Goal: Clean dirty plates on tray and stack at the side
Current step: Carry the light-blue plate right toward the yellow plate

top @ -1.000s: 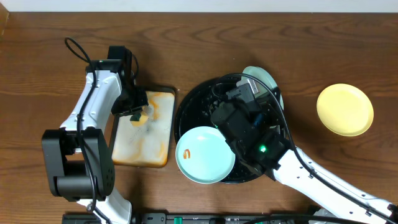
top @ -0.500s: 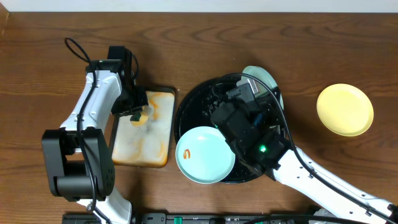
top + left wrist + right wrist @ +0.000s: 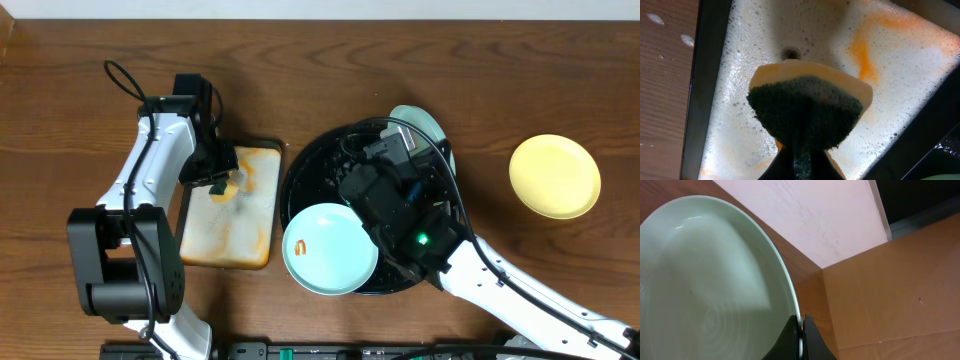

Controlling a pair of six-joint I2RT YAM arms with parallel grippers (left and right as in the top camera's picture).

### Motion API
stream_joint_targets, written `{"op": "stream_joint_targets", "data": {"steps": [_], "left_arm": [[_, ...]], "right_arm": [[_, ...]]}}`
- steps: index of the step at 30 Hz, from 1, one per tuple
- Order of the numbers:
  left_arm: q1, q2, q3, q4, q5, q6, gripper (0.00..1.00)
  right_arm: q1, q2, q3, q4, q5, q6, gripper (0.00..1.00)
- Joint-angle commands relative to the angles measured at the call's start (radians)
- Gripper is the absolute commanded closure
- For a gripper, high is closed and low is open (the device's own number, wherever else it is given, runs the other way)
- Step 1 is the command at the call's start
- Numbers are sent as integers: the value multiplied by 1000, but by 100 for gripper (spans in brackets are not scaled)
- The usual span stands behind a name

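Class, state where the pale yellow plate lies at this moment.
Overhead view: the pale yellow plate lies on the wooden table at the right side, apart from the black tray.

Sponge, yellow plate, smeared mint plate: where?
Yellow-and-green foam sponge [image 3: 805,102], left wrist view, green face.
Pale yellow round plate [image 3: 555,176], overhead view, right.
Mint round plate with orange smear [image 3: 331,249], overhead view, centre.
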Motion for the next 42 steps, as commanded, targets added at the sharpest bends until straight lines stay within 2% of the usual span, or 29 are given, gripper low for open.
{"op": "stream_joint_targets", "data": {"steps": [1,42], "left_arm": [[1,3,-1,-2,-12,17,92],[1,3,-1,-2,-11,17,92]], "right_arm": [[11,-18,18,6,34,-3,99],[10,-18,18,24,55,-16,99]]}}
